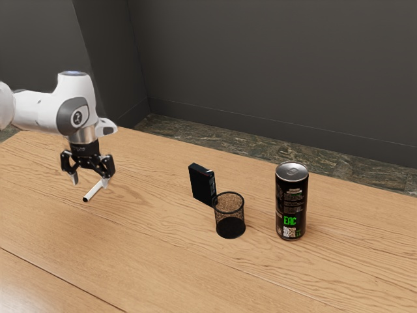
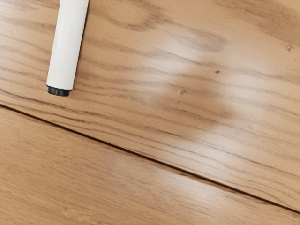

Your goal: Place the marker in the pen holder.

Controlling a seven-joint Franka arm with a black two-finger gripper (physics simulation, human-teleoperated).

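The white and grey robot arm (image 1: 42,112) comes in from the exterior view's left, and the black two-finger gripper (image 1: 90,183) at its end points down, low over the table. Its fingers are spread wide and released, with nothing clasped between them.

Just beneath it, the slim white cylindrical marker with a black end (image 1: 93,191) lies on the light brown wood-grained table (image 1: 156,261), close to the finger on the exterior view's right, which hides part of it; whether the two touch cannot be told. In the wrist view the marker's black end points toward a thin dark seam (image 2: 145,156) in the tabletop and stops short of it.

Well apart from the gripper, toward the exterior view's right, a flat black rectangular box (image 1: 202,186) stands on edge, pale markings along its narrow side. Just beside it, partly overlapping it in the exterior view, the round black wire-mesh pen holder (image 1: 229,215) stands upright, its mouth facing up.

Farther along stands a tall black metal can (image 1: 291,203) with a silver top, green "EAC" lettering and a pale square patch low on its side.

Beyond the table run a dark mottled floor (image 1: 215,138) and a plain dark grey wall (image 1: 260,78).
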